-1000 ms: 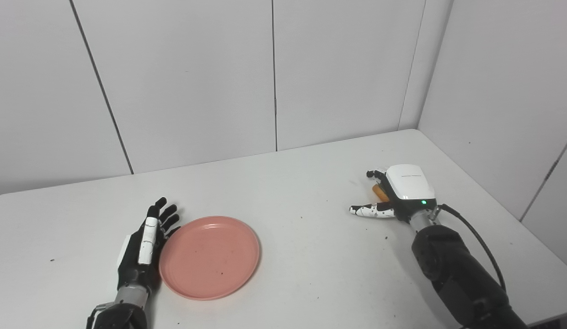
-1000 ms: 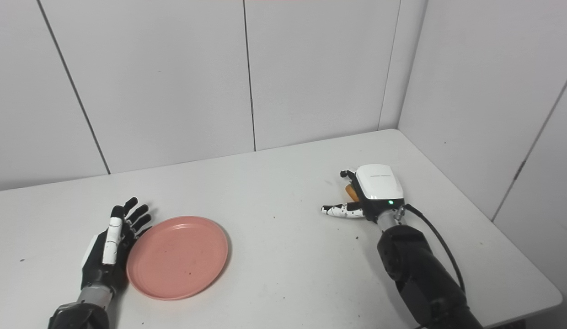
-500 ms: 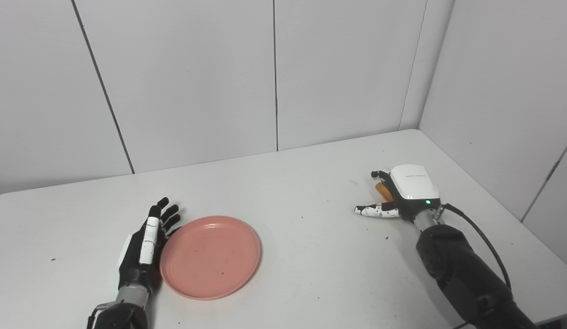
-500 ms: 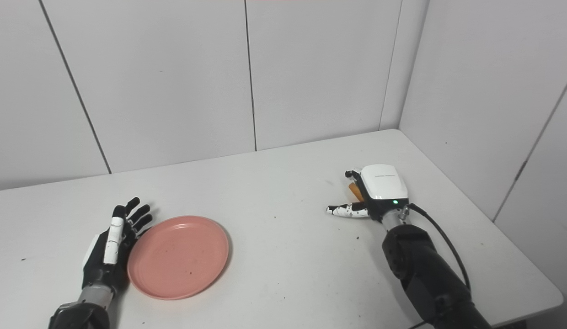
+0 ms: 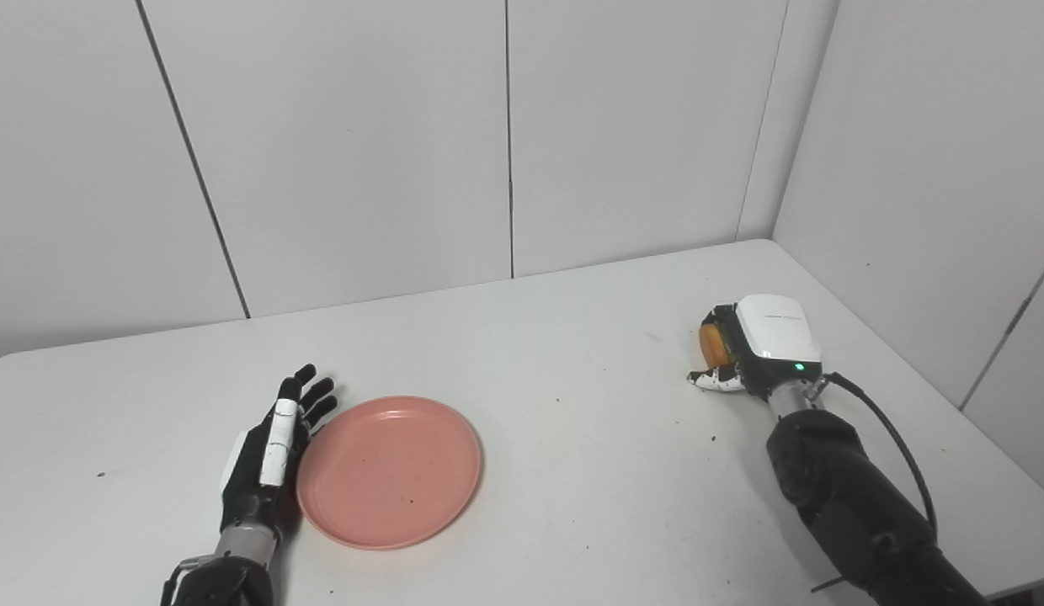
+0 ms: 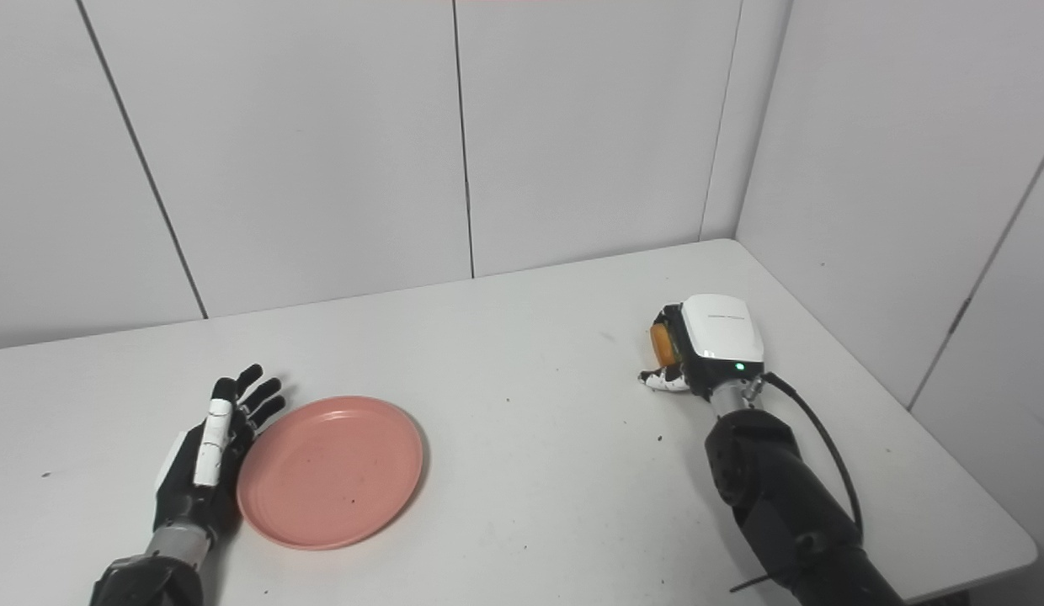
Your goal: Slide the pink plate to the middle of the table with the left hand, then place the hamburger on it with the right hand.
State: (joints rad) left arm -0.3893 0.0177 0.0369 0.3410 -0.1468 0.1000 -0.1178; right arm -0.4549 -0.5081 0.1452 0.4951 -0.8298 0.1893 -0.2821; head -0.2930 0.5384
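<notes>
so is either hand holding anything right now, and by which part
The right hand is closed around the hamburger, fingers over its sides. The left hand holds nothing; it lies open against the pink plate's edge.

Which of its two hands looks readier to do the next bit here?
Probably the right hand: the left just lies open against the pink plate, which sits left of the table's middle. The right hand is already closed around the hamburger, far from the plate.
</notes>
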